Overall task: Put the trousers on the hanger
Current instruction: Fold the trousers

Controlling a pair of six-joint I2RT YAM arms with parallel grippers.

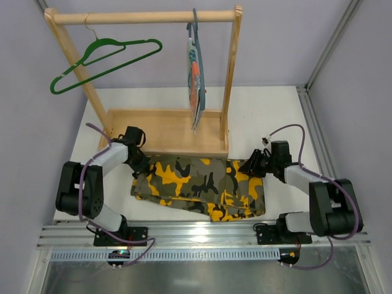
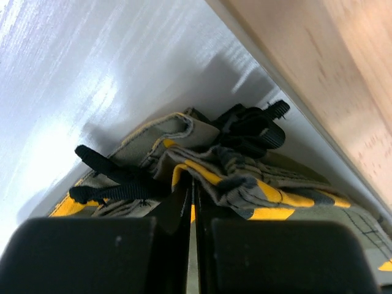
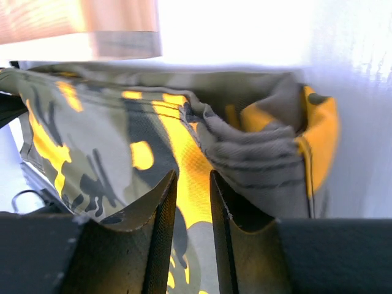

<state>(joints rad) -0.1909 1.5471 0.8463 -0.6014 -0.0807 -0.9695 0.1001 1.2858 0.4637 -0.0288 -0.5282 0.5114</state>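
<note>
Firmly, left claw (image 2: 191, 185) pinches trousers (image 1: 196, 182) (lying folded).

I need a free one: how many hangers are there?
2: a green hanger hangs bare at the rail's left; a grey-blue hanger toward the right carries a striped cloth.

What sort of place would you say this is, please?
Probably a robot test cell, not a home: plain walls close in a white table, a wooden clothes rack holds a green hanger, and camouflage trousers lie in front of it.
</note>
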